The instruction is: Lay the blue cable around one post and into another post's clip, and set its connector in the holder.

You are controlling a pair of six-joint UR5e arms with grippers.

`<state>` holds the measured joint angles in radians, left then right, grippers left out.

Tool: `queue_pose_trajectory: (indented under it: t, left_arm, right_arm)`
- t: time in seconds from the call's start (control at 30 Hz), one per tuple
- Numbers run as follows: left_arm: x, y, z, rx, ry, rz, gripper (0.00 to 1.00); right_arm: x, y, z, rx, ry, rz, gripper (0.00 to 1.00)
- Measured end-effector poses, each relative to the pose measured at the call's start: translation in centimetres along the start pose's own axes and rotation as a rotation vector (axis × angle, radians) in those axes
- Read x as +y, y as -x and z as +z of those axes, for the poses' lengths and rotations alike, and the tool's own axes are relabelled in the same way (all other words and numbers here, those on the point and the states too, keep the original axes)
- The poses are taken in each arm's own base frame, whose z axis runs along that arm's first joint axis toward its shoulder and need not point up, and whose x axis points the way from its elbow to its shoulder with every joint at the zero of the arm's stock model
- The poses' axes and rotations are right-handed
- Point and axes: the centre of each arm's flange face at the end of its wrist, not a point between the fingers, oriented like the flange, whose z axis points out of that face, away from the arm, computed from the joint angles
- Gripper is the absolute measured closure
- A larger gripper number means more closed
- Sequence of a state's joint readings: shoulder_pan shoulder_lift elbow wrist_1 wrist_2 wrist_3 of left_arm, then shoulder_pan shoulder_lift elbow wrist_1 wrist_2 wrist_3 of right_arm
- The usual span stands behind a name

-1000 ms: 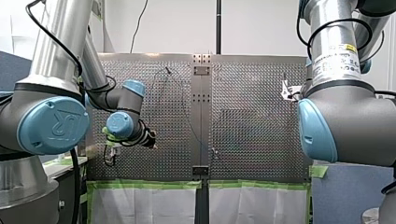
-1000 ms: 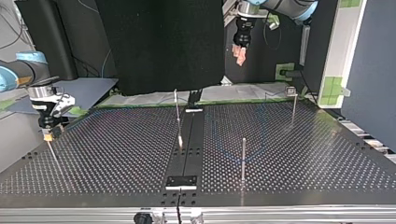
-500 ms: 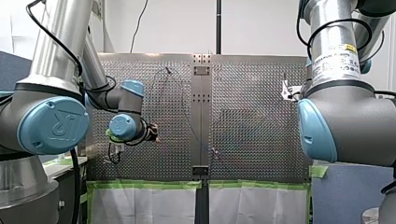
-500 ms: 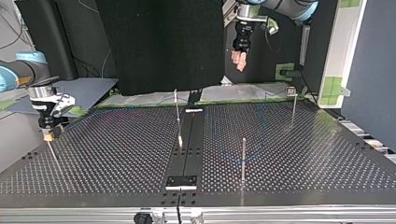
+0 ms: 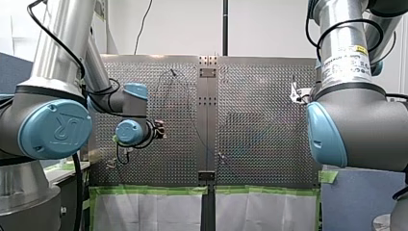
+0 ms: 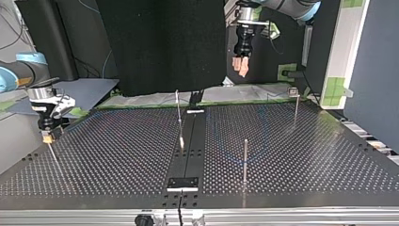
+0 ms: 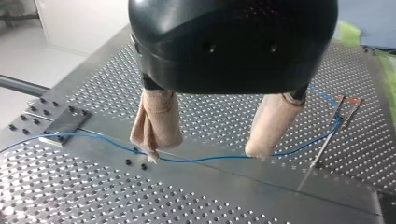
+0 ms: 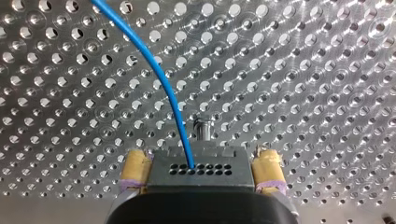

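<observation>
my left arm (image 5: 53,127) comes in at 9 o'clock; the left gripper (image 5: 162,129) hangs over the table (image 5: 260,96), pointing toward 3 o'clock. a faint blue cable (image 5: 197,130) runs down by the centre strip (image 5: 207,101). my right arm (image 5: 356,130) fills 3 o'clock.

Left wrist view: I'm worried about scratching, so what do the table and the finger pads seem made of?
The table looks like bare metal, perforated, with a brushed sheen. The left gripper's pads look like beige cloth or tape, matte and wrinkled.

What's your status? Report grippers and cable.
Left gripper open, empty, above perforated metal table. Right gripper shut on grey perforated connector. Thin blue cable slack on table. Slim metal post just ahead of connector.
</observation>
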<state>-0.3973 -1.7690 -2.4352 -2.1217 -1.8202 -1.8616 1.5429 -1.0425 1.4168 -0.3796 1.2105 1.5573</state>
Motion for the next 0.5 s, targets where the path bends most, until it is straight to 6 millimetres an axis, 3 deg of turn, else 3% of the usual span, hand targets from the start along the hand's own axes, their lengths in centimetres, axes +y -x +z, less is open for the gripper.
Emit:
queue_pose_trajectory:
  t: [0.5]
  left_arm:
    - [-0.6, 1.3, 1.2, -0.128, -0.026, -0.033, 0.0]
  right_arm:
    - [-0.2, -0.1, 0.0, -0.003, -0.005, -0.002, 0.0]
